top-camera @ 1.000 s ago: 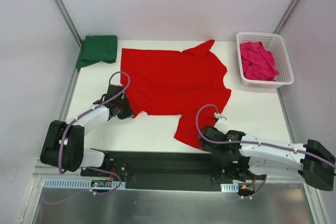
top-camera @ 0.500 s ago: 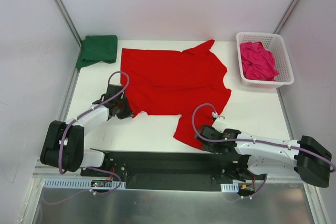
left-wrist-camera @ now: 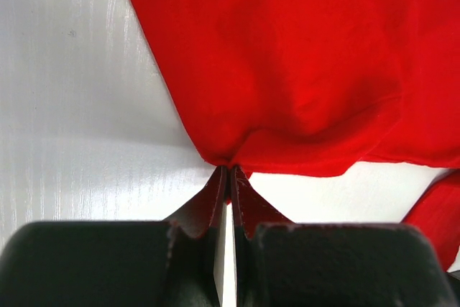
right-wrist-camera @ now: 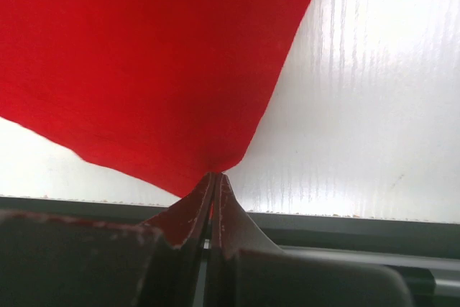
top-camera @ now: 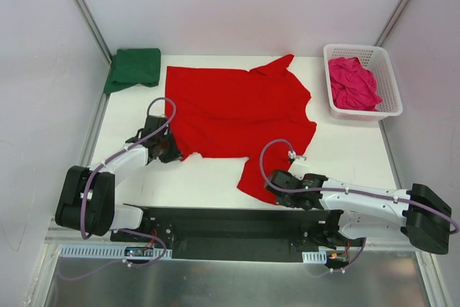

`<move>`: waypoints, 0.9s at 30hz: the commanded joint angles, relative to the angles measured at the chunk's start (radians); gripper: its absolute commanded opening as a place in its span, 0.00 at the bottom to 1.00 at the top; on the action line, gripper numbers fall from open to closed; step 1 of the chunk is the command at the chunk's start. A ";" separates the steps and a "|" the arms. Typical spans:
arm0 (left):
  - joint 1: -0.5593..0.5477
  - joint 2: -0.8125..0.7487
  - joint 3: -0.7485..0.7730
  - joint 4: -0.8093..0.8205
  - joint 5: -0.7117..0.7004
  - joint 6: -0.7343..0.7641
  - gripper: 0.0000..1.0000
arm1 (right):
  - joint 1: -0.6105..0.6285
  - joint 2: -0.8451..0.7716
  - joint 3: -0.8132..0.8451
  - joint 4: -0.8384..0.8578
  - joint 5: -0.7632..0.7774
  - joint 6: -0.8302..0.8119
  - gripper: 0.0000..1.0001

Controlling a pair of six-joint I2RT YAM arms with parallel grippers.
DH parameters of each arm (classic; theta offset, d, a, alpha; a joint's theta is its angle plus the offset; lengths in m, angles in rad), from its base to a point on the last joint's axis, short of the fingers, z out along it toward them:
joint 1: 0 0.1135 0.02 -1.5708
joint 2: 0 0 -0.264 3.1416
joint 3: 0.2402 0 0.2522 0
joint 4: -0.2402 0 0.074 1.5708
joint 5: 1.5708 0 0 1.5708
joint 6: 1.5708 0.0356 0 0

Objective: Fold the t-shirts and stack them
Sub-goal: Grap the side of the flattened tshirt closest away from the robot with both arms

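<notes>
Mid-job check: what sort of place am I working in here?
Likely a lab robot test cell, not a home: a white table boxed in by plain white panels on metal posts, with a black mounting plate at its near edge.

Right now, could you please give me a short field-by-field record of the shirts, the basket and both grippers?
red shirt: spread out on the table, in the middle
green shirt: folded, at the far left corner
pink shirt: crumpled inside the basket, at the far right
left gripper: shut on the red shirt's near left corner
right gripper: shut on the red shirt's near right corner
stack: not yet begun; the three shirts lie apart
</notes>
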 commanded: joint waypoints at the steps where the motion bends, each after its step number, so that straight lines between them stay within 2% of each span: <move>1: 0.008 -0.039 0.034 -0.001 0.011 0.024 0.00 | 0.007 -0.020 0.128 -0.149 0.115 -0.023 0.01; 10: 0.008 -0.105 0.086 -0.066 -0.005 0.049 0.00 | 0.007 -0.099 0.249 -0.379 0.255 -0.020 0.02; 22: 0.048 -0.209 0.155 -0.193 -0.065 0.093 0.00 | 0.006 -0.100 0.435 -0.648 0.410 0.024 0.01; 27: 0.068 -0.240 0.161 -0.247 -0.074 0.106 0.00 | 0.004 -0.136 0.464 -0.752 0.442 0.059 0.01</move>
